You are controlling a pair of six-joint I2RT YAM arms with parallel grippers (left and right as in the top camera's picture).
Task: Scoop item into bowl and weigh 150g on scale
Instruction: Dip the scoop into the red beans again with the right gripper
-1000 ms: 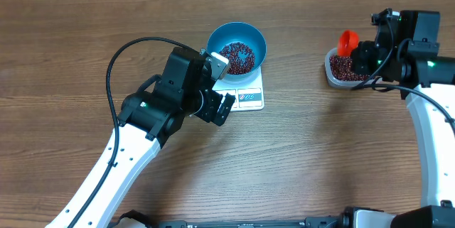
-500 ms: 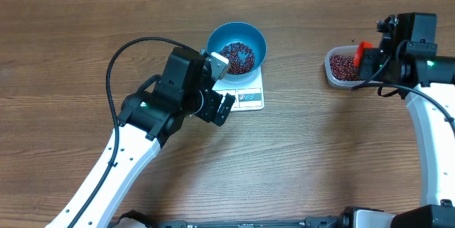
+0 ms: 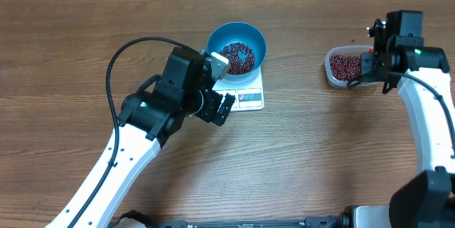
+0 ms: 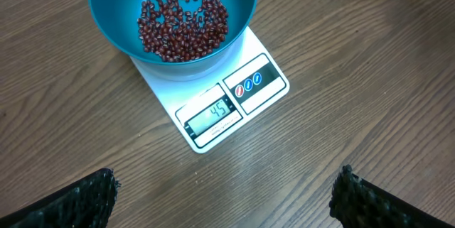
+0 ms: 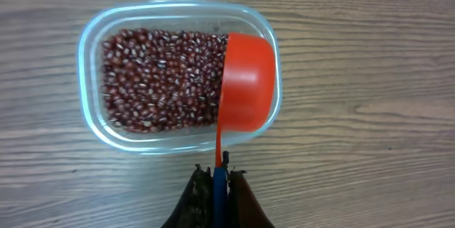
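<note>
— Right gripper (image 5: 217, 182)?
— Clamped on the scoop (image 5: 247, 79) handle. The scoop has swung back under the wrist, just ahead over the tub (image 5: 89, 36) edge, beans (image 5: 156, 79) left of it.
— Left gripper (image 4: 227, 189)?
— Jaws wide, unmoved; ahead, beans lie in the bowl (image 4: 106, 15) on the scale (image 4: 245, 104).

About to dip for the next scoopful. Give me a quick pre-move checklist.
1. Right tool shut on scoop handle: ok.
2. Scoop over the tub: ok, at one end.
3. Beans in tub: ok, plenty.
4. Bowl seated on scale: ok.
5. Display at 150: not ok, reads 45.
6. Left tool off the scale: ok, open and apart.
</note>
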